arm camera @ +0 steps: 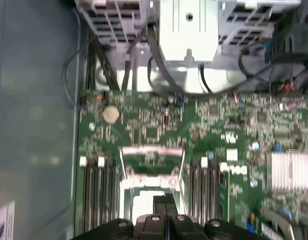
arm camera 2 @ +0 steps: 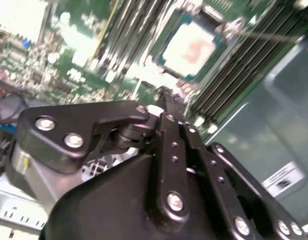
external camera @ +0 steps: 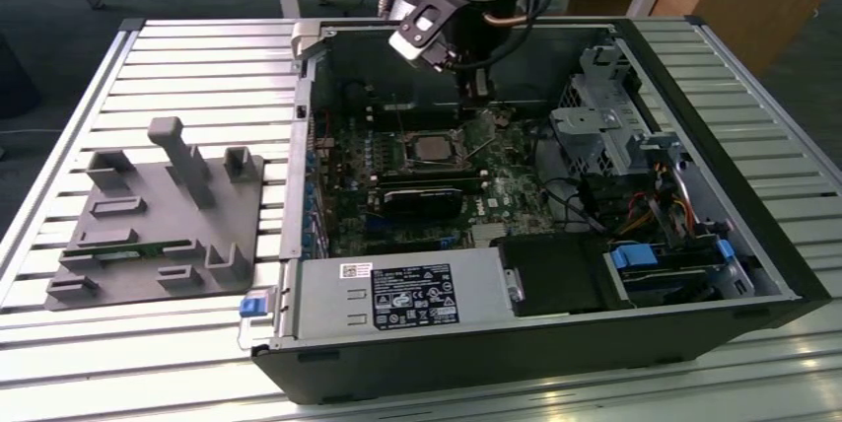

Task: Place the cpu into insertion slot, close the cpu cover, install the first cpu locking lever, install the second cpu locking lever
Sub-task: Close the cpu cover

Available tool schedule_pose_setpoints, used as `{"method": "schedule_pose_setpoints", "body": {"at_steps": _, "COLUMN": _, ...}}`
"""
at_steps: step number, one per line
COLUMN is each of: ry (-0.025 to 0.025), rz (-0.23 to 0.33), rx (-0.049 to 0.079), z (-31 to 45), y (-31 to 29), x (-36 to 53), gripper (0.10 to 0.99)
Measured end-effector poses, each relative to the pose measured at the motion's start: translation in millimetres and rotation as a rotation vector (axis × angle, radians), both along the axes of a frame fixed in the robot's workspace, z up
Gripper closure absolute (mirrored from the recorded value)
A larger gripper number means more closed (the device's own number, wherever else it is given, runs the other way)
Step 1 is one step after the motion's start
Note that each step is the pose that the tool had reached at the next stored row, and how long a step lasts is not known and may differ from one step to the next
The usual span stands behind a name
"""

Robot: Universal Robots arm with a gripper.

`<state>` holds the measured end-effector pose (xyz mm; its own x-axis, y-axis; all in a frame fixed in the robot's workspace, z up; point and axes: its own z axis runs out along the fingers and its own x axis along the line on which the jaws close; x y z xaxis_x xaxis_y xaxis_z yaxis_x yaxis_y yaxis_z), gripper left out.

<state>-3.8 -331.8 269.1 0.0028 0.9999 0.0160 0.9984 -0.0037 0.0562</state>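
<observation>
The hand [arm camera: 164,200] points down into the open computer case [external camera: 553,358], clenched on nothing, hovering close by the cpu [arm camera 2: 190,47].

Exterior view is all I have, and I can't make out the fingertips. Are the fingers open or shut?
Observer: Shut; in the first wrist view the fingers of the gripper meet with no gap.
Operator: Is the cpu cover down?
Observer: No; in that view the cpu cover looks raised beside the cpu, with green board showing through its cut-out.
Operator: Any lever visible?
Observer: In the second wrist view a thin metal rod runs off from the cpu's corner; latched or not, I cannot tell.
</observation>
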Motion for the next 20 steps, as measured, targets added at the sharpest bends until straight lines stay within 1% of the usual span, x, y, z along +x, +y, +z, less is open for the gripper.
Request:
{"method": "schedule_pose_setpoints", "body": {"at_steps": 2, "ry": -0.0001, "rz": 0.0, "rx": 0.0, "z": -0.9, "y": 0.0, "x": 7.3, "gripper": 0.98}}
{"method": "schedule_pose_setpoints", "body": {"at_steps": 3, "ry": 0.0, "rz": 0.0, "rx": 0.0, "z": -1.4, "y": 0.0, "x": 8.7, "gripper": 0.98}}
{"method": "schedule_pose_setpoints", "body": {"at_steps": 9, "ry": 0.0021, "rz": 0.0, "rx": 0.0, "z": -2.4, "y": 0.0, "x": 14.0, "gripper": 0.98}}
{"method": "schedule_pose_setpoints", "body": {"at_steps": 15, "ry": 0.0022, "rz": 0.0, "rx": 0.0, "z": -3.1, "y": 0.0, "x": 16.2, "gripper": 0.98}}
{"method": "schedule_pose_setpoints", "body": {"at_steps": 20, "ry": 0.0022, "rz": 0.0, "rx": 0.0, "z": -3.7, "y": 0.0, "x": 23.2, "gripper": 0.98}}
